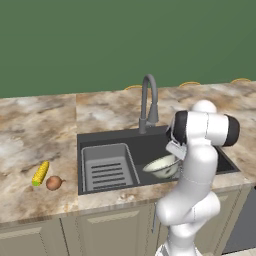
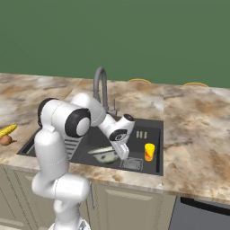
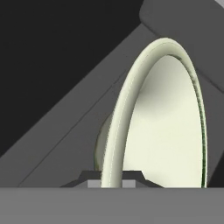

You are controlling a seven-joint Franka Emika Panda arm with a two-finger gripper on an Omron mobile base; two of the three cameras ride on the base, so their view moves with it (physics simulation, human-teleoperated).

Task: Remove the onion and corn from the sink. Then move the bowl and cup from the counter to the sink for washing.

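My gripper (image 3: pixel 112 182) is shut on the rim of the pale cream-green bowl (image 3: pixel 166 131), one finger on each side of the rim. The bowl (image 1: pixel 161 166) is low inside the dark sink (image 1: pixel 145 142), right of the ribbed rack, slightly tilted; I cannot tell if it touches the floor. From the right, the gripper (image 2: pixel 122 154) reaches down to the bowl (image 2: pixel 104 155). The yellow cup (image 2: pixel 149 152) stands upright in the sink's right end. The corn (image 1: pixel 40 173) and the onion (image 1: pixel 54 183) lie side by side on the counter (image 1: pixel 35 135) left of the sink.
The grey gooseneck faucet (image 1: pixel 148 102) rises behind the sink, just left of my arm. The ribbed rack insert (image 1: pixel 107 167) fills the sink's left part. A square drain grate (image 2: pixel 131 163) lies near the front wall beside the cup. Marbled counter stretches to both sides.
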